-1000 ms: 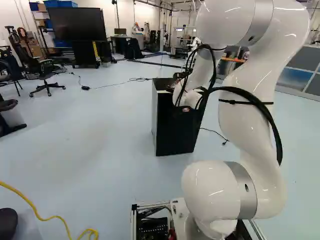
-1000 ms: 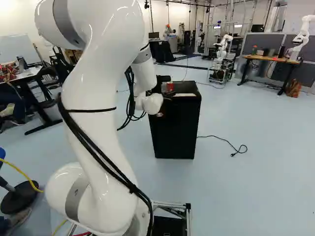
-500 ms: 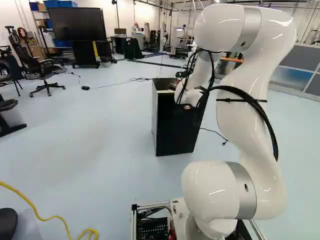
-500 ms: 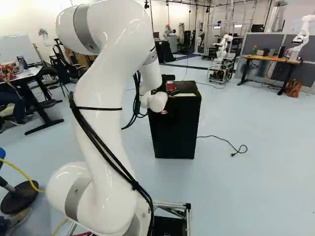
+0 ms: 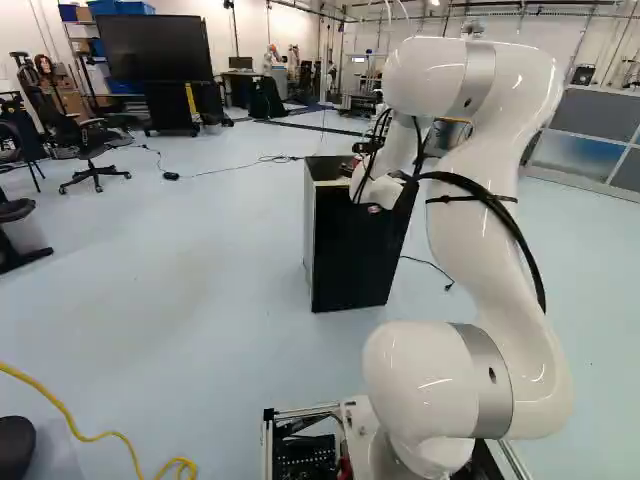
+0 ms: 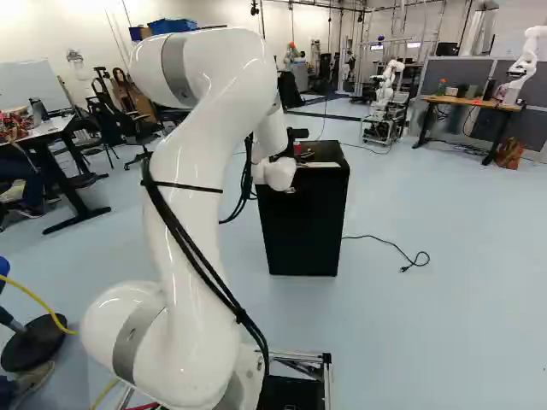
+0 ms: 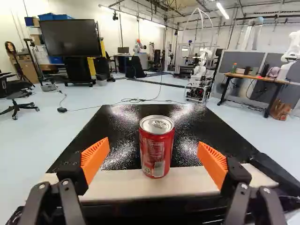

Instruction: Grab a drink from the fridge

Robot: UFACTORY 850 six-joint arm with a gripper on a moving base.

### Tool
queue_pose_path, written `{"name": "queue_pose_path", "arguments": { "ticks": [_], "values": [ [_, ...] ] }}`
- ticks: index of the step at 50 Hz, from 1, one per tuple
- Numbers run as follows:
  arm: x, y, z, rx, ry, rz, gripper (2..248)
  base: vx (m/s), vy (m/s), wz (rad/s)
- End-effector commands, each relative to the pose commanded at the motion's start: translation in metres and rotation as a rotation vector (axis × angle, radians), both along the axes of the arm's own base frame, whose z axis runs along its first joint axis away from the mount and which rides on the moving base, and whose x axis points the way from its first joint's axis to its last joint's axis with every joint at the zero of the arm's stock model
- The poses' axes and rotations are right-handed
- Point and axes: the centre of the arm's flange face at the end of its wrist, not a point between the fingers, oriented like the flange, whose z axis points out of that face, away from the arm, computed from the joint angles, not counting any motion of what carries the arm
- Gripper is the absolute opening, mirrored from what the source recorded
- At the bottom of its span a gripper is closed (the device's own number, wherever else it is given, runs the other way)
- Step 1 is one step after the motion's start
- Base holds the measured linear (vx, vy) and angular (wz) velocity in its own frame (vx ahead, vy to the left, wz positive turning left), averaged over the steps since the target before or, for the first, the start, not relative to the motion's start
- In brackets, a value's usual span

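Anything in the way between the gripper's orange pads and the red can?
Nothing stands between the pads and the can: the wrist view shows only the fridge's black top and pale front strip on either side of it.

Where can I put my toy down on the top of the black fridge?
Beyond the red can, the shiny black top looks bare right to its far edge. Small gaps show between the can and each orange pad, but it's crowded there: the open claw is around the can. I'd keep hands out of that part.
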Motion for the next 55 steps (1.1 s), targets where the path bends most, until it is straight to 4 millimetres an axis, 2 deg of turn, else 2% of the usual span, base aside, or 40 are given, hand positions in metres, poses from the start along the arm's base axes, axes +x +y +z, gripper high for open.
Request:
{"name": "queue_pose_path", "arguments": {
  "ticks": [7, 8, 12, 13, 18, 19, 23, 24, 28, 29, 55],
  "values": [
    [0.014, -0.001, -0.003, -0.002, -0.012, 0.003, 247, 0.000, 0.000, 0.000],
    [0.015, -0.001, -0.003, -0.003, -0.013, 0.003, 233, 0.000, 0.000, 0.000],
    [0.018, -0.001, -0.004, -0.003, -0.015, 0.004, 233, 0.000, 0.000, 0.000],
    [0.018, -0.001, -0.004, -0.003, -0.016, 0.004, 195, 0.000, 0.000, 0.000],
    [0.019, -0.001, -0.004, -0.003, -0.017, 0.004, 195, 0.000, 0.000, 0.000],
    [0.019, -0.001, -0.004, -0.003, -0.017, 0.004, 157, 0.000, 0.000, 0.000],
    [0.020, -0.001, -0.003, -0.004, -0.018, 0.004, 157, 0.000, 0.000, 0.000],
    [0.020, -0.001, -0.003, -0.004, -0.019, 0.005, 119, 0.000, 0.000, 0.000],
    [0.020, -0.001, 0.001, -0.005, -0.024, 0.005, 119, 0.000, 0.000, 0.000],
    [0.020, -0.001, 0.002, -0.005, -0.025, 0.005, 98, 0.000, 0.000, 0.000],
    [0.020, -0.001, 0.031, -0.014, -0.069, 0.005, 98, 0.000, 0.000, 0.000]
  ]
}}
